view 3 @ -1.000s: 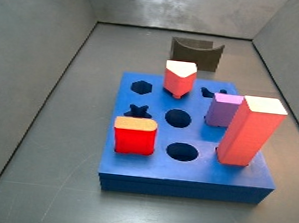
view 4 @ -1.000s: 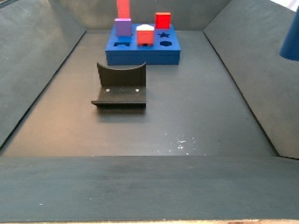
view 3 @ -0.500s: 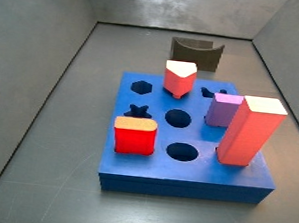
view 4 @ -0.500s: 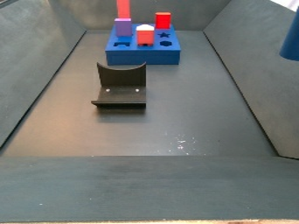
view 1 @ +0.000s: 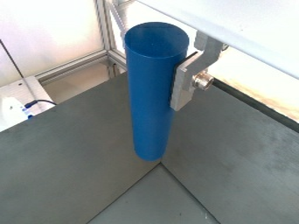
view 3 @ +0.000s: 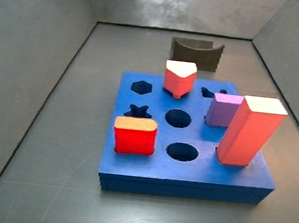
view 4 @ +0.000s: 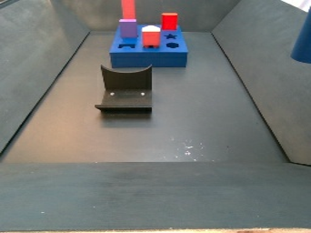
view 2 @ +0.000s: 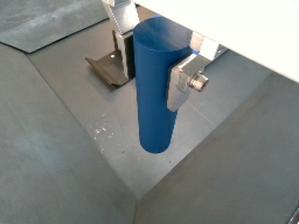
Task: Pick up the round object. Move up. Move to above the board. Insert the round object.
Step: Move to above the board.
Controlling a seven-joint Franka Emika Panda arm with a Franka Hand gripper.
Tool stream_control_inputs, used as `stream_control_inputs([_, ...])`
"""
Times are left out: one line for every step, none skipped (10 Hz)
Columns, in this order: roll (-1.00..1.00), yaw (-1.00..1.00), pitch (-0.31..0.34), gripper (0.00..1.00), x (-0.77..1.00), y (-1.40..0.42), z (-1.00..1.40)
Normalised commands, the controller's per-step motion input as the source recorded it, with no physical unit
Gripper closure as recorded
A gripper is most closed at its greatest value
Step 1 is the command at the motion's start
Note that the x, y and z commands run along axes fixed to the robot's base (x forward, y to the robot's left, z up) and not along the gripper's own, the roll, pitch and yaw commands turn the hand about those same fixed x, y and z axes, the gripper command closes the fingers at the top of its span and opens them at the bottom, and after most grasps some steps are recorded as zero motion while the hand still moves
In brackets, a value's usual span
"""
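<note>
Gripper (view 1: 176,66) pinching blue peg (view 1: 156,92) near top, upright, clear of floor; so lower end free for insertion; board (view 3: 189,148) w/ open round holes sits far end in side view, ~12 o'clock from fixture (view 4: 125,89); you'd still need travel over.

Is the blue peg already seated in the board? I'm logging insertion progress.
No: in both wrist views the round object hangs clamped in the end effector above bare floor, and the board shows its round holes empty.

Robot test cell, probably a lab: grey-walled bin floor (view 4: 183,127), fixture (view 4: 124,89), board (view 3: 186,178) with shaped holes; gripper (view 1: 176,74) overhead.
</note>
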Motion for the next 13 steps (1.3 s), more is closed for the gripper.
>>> stream_control_inputs([0.04, 0.02, 0.060, 1.00, -0.41, 0.00, 0.01])
stream_control_inputs([0.04, 0.02, 0.060, 1.00, -0.41, 0.00, 0.01])
stream_control_inputs([-0.17, -0.41, -0.105, 1.00, 0.41, -1.00, 0.04])
stream_control_inputs([-0.15, -0.38, -0.096, 1.00, 0.41, -1.00, 0.04])
stream_control_inputs([-0.12, -0.24, -0.067, 1.00, 0.41, -1.00, 0.04])
stream_control_inputs([-0.10, -0.12, -0.036, 1.00, 0.42, -1.00, 0.04])
stream_control_inputs([-0.07, -0.08, -0.018, 1.00, 0.42, -1.00, 0.04])
stream_control_inputs([-0.03, -0.03, 0.012, 1.00, 0.43, -1.00, 0.04])
stream_control_inputs([-0.03, -0.01, 0.024, 1.00, 0.44, -1.00, 0.04])
stream_control_inputs([-0.01, 0.00, 0.035, 1.00, 0.44, -1.00, 0.04])
stream_control_inputs([-0.01, 0.01, 0.037, 1.00, 0.45, -1.00, 0.04])
stream_control_inputs([-0.01, 0.00, 0.043, 1.00, 0.46, -1.00, 0.04])
stream_control_inputs([-0.01, 0.01, 0.047, 1.00, 0.46, -1.00, 0.04])
